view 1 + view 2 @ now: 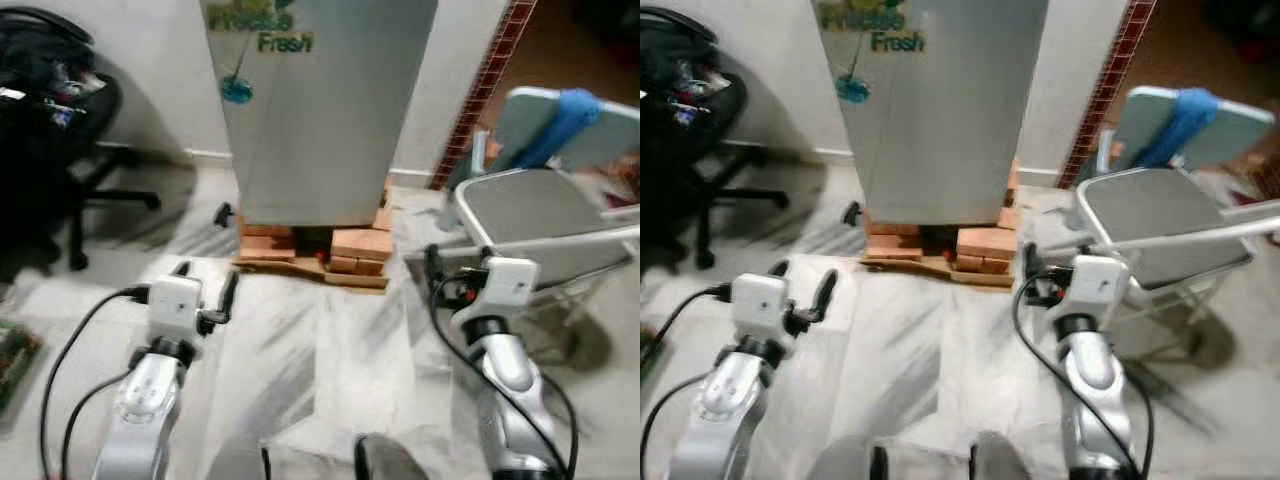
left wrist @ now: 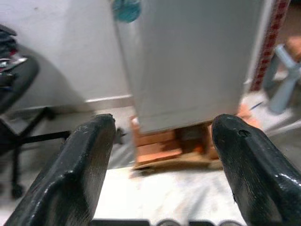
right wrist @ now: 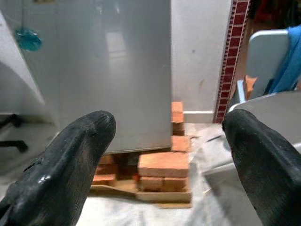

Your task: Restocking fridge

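Note:
A tall silver fridge (image 1: 320, 110) stands straight ahead with its door closed and green "Fresh" lettering near the top. It rests on a low stack of bricks (image 1: 355, 250) over the marble floor. Both arms are raised in front of me and aimed at the fridge, a short way from it. My left gripper (image 1: 205, 282) is open with nothing between its fingers (image 2: 89, 160); the fridge's lower front shows through the gap. My right gripper (image 1: 455, 265) is also open and empty, its fingers (image 3: 70, 160) framing the fridge's right corner and the bricks (image 3: 162, 167).
A black office chair (image 1: 50, 120) piled with things stands at the left by the wall. At the right, close to my right arm, is a grey folding chair (image 1: 540, 210) with a blue cloth (image 1: 565, 120) over the back of a plastic chair behind it. A red tiled strip (image 1: 490, 80) runs up the wall's corner.

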### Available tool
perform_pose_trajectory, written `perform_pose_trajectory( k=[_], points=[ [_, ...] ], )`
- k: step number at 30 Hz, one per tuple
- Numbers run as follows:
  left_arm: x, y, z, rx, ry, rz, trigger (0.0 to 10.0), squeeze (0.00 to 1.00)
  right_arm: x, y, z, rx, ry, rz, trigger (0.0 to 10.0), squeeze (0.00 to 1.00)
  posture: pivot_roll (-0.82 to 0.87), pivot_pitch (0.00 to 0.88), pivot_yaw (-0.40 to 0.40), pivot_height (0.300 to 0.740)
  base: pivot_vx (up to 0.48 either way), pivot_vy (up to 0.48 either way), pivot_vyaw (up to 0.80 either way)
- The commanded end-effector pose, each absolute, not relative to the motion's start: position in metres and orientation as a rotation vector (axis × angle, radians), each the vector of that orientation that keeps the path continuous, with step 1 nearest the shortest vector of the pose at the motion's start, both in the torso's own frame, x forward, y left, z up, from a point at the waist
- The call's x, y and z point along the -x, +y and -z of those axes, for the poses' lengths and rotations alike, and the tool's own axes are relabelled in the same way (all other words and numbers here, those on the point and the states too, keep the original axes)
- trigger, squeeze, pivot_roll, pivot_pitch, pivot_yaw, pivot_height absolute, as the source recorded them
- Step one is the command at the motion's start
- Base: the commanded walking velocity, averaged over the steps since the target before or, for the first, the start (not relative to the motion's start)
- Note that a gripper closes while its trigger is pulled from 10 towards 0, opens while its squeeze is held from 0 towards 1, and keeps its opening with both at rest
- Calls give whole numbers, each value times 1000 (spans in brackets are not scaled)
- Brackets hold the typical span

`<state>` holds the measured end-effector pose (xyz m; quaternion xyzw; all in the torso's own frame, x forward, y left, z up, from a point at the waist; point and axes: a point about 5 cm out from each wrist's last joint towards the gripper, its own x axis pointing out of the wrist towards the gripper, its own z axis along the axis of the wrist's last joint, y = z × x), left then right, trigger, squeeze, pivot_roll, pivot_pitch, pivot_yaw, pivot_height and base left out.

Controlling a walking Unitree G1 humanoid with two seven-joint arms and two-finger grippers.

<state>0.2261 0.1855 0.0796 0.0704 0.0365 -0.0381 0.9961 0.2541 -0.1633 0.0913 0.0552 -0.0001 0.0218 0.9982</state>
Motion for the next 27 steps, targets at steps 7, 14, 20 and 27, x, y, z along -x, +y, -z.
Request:
perform_pose_trajectory(
  k=[7,14,20,27],
  points=[
    [-229,185,-79,-152,68,57,10000,0,-254,-168,-93,-92,1,-41,10000,0,66,99,15,740,0,480,-800],
    [-231,189,-78,-167,54,50,10000,0,-254,-171,-93,-84,2,-48,10000,0,70,85,11,740,0,480,-453],
    [-226,195,-70,-176,73,41,10000,0,-243,-178,-87,-75,18,-53,10000,0,67,65,10,740,0,480,0],
    [-232,191,-50,-160,123,29,10000,0,-244,-179,-72,-24,42,-81,10000,0,57,0,15,740,0,400,0]
  ],
)
